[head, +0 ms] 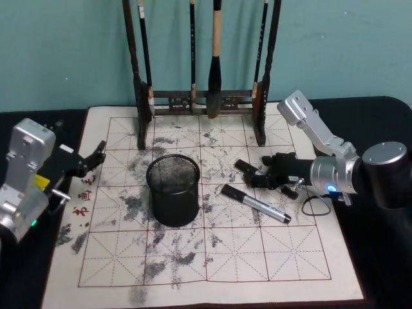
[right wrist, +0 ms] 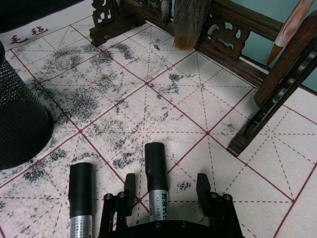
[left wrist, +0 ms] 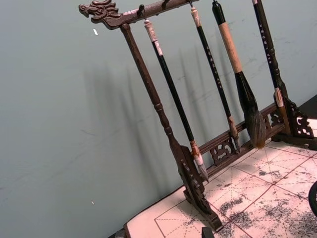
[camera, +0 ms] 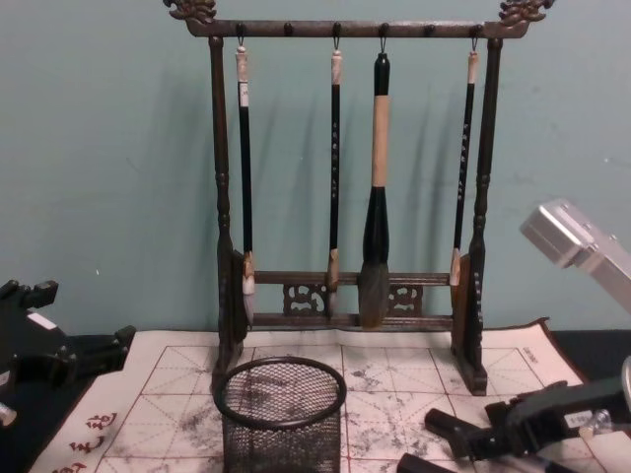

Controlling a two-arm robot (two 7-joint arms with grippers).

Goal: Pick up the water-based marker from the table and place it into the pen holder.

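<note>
Where the inked mat (head: 193,264) lies below the brush rack (camera: 222,197), the pen holder (head: 172,193) stands upright.
Right gripper (right wrist: 166,179) low on the mat, fingers (right wrist: 202,184) apart astride one marker (right wrist: 156,168); left gripper (head: 96,158) parked left, fingers apart; second marker (right wrist: 81,183) just beside.

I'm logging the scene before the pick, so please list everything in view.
pen holder: 1, black mesh, mid-mat
markers: 2, black caps, silver barrels; one between the right tool's fingers, the other loose beside it
brush rack: 1, dark wood, back of mat
brushes: 4, hanging from the rack
mat: 1, white, red grid, ink-stained
table: 1, black
left tool: 1, black, mat's left edge
right tool: 1, black, open around a marker
</note>
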